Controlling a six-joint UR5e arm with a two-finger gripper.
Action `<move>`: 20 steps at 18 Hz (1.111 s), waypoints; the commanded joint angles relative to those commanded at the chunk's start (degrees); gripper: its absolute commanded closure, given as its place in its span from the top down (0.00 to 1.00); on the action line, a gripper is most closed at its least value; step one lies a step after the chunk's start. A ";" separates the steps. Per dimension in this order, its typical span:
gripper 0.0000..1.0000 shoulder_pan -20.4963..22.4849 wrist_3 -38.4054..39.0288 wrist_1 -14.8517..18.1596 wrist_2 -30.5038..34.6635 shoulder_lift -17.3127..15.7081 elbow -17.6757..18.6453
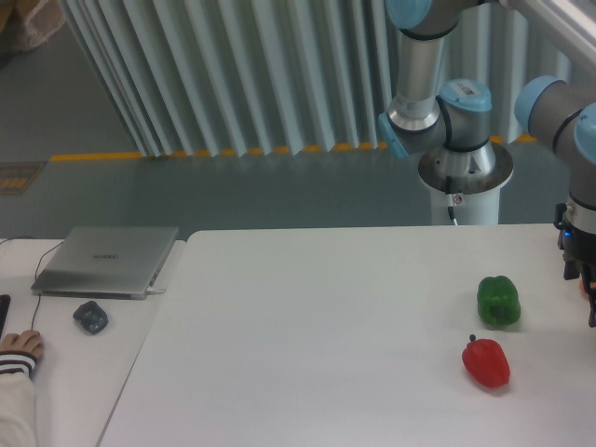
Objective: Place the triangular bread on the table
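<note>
Our gripper (589,279) sits half out of view at the right edge of the tabletop (307,335); it is open, but we cannot tell if it pinches anything. We see no triangular bread, only a green pepper (498,301) and red pepper (486,362). We guess the bread still needs setting down on a bare spot.

Robotics lab: pedestal-mounted arm (438,102), white table (307,317), laptop (107,261) alongside.

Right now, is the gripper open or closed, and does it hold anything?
Gripper: cut off by the right frame edge above the table; open; holding or not cannot be told.
</note>
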State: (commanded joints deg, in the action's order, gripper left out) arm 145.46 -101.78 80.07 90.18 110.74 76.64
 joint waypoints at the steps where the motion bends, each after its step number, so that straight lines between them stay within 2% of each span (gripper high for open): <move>1: 1.00 0.00 -0.09 0.00 0.00 0.00 0.00; 6: 1.00 0.17 -0.35 0.00 0.09 0.00 0.17; 7: 1.00 0.70 0.08 -0.26 0.09 -0.26 1.31; 9: 1.00 2.46 0.79 -4.02 0.17 -2.62 6.04; 10: 1.00 3.85 0.79 -8.13 0.26 -4.46 9.54; 12: 1.00 4.13 0.70 -9.75 0.78 -5.27 11.42; 14: 1.00 5.88 0.44 -9.14 0.62 -6.15 11.60; 17: 1.00 10.35 -1.66 -5.64 0.79 -7.47 11.69; 19: 1.00 13.08 -10.68 -4.66 1.84 -7.73 11.69; 20: 1.00 13.53 -13.42 -4.66 4.98 -7.91 11.78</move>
State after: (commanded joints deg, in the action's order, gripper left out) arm 158.99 -115.20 75.41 95.15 102.83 88.42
